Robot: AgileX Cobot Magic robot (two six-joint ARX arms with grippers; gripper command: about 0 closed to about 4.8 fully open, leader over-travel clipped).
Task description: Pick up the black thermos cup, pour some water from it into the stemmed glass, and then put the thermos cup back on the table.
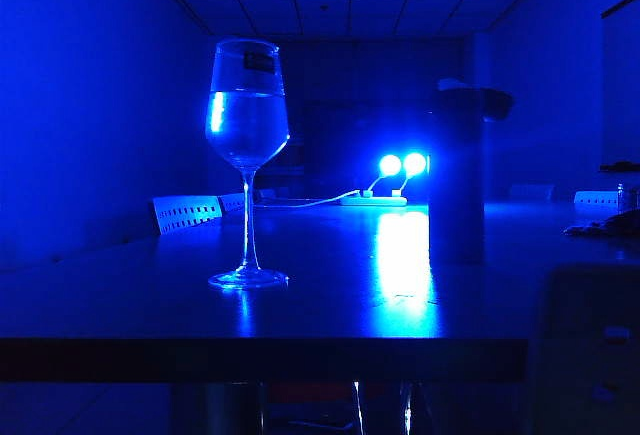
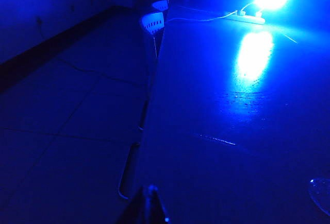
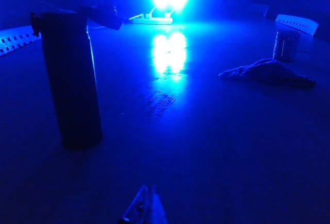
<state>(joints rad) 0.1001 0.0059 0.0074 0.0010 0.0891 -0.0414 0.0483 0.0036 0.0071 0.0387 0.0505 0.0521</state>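
From my console the room is dark and washed blue, which is my main worry. The black thermos cup [image 1: 457,175] stands upright on the desk [image 1: 330,315], well apart from the stemmed glass [image 1: 247,160], which sits to its left in the exterior view and already holds liquid. The left fingers [image 2: 149,203] are clenched and empty, low over the desk edge; the right fingers [image 3: 146,208] are likewise clenched on nothing, facing the cup with open desk between. The two lamps [image 1: 402,164] at the far end throw a hard glare across the glossy surface, so I judge I could misread the cup's outline and close off-centre, tipping the tall flask. Its flip lid looks open, so a tilt would spill. Pouring into an already part-filled glass risks overflow, and nudging the thin stem could topple it. A crumpled cloth [image 3: 268,72] lies off to the side.
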